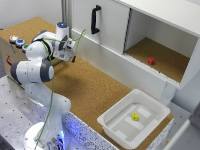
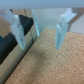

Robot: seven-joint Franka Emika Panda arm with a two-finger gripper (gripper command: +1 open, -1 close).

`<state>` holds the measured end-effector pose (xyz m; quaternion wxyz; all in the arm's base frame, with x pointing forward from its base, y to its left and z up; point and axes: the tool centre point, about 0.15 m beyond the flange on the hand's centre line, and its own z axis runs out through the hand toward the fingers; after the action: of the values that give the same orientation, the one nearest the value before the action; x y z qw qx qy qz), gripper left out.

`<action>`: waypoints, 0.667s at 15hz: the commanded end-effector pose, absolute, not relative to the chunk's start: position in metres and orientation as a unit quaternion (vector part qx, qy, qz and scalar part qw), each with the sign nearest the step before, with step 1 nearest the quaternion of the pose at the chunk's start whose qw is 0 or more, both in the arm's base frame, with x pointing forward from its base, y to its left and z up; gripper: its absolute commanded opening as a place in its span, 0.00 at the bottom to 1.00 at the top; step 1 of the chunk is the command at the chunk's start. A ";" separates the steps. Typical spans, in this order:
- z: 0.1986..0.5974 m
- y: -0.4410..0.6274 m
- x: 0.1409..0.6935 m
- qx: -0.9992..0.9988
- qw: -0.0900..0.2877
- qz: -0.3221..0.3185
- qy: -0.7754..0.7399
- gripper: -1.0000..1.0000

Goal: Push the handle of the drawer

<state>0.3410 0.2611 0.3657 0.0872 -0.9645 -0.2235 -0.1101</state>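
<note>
The pincer (image 1: 73, 56) is seen released in the wrist view, its two pale fingers (image 2: 61, 29) spread apart with bare cork between them and nothing grasped. In the exterior view it is held low over the cork worktop (image 1: 95, 85), near that worktop's far corner at the exterior view's left, the white arm (image 1: 35, 67) being folded above it.

The drawer (image 2: 6, 47) is glimpsed only at the margin of the wrist view, as a tan front beside one finger; its handle (image 2: 7, 44) appears there as a dark, blurred bar. Whether the finger touches it cannot be told. In the exterior view the drawer front is hidden behind the arm; only the box with coloured buttons (image 1: 18, 41) is shown at the worktop's left end.

A white cabinet (image 1: 145, 35) is set along the far edge, a red block (image 1: 151, 61) lying in its open compartment. A white tray (image 1: 134, 120) holding a yellow block (image 1: 135, 117) is placed at the near right corner.
</note>
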 end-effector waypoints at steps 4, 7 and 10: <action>0.377 0.254 0.341 -0.966 0.087 -0.093 -0.226 1.00; 0.401 0.281 0.339 -0.949 0.085 -0.130 -0.276 1.00; 0.439 0.323 0.340 -0.916 0.095 -0.125 -0.369 1.00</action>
<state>0.3386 0.2730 0.3907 0.0884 -0.9466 -0.2790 -0.1351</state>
